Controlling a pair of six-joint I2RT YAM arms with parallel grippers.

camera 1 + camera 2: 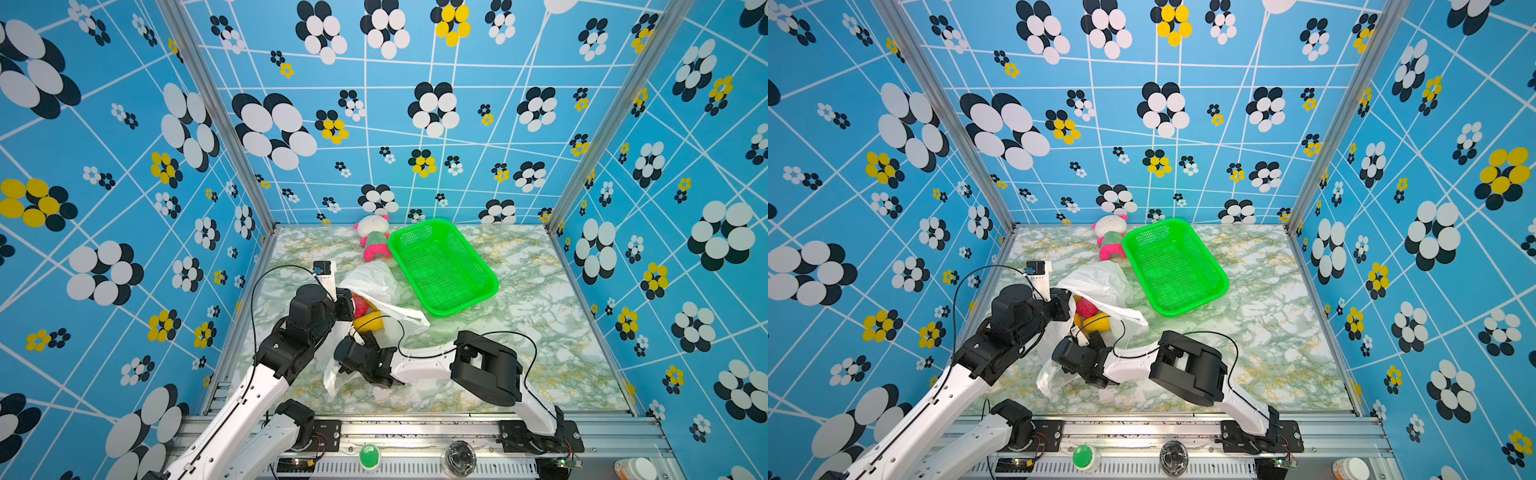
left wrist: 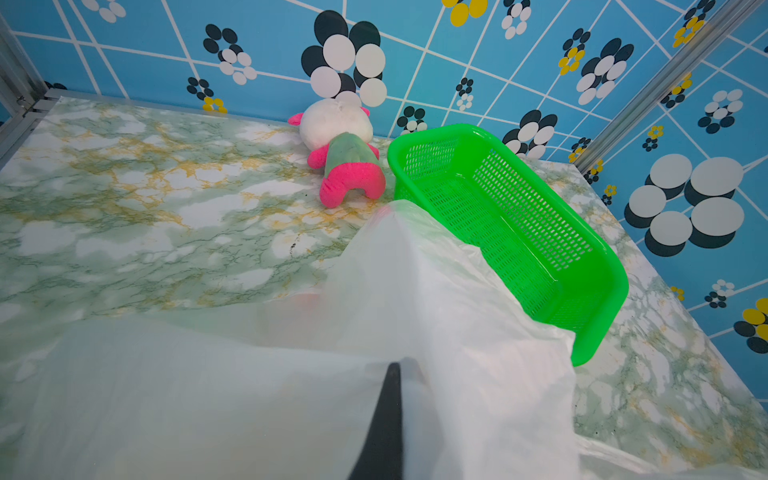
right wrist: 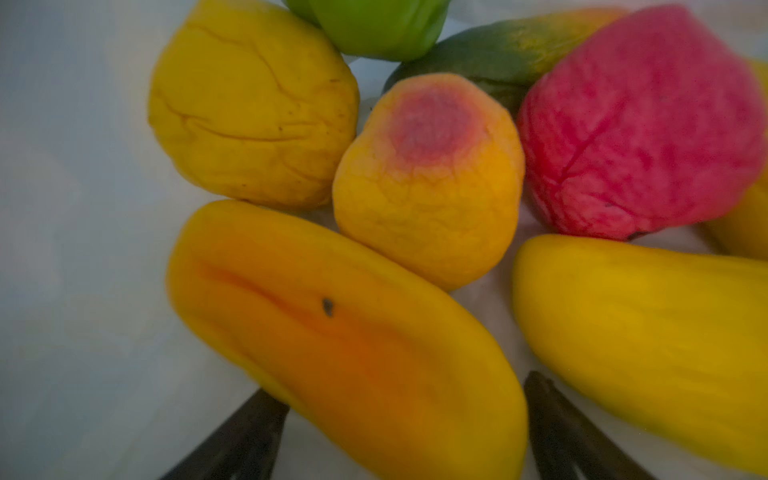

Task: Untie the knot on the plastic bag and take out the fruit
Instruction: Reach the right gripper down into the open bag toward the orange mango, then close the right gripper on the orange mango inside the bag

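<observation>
The left gripper (image 2: pixel 390 395) is raised and pinched shut; the right gripper (image 3: pixel 403 388), held low, has its fingers (image 3: pixel 552 415) apart.

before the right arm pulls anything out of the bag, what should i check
1. Plastic bag mouth open, no knot seen: ok.
2. Left gripper shut on the bag's film, lifting it: ok.
3. Right gripper inside the bag, fingers on either side of the orange fruit: ok.
4. Fingers closed on that fruit: not ok, they stand apart.
5. Yellow fruit clear of the nearer finger: cannot tell, it lies very close.
6. Green basket empty, beside the bag: ok.
</observation>
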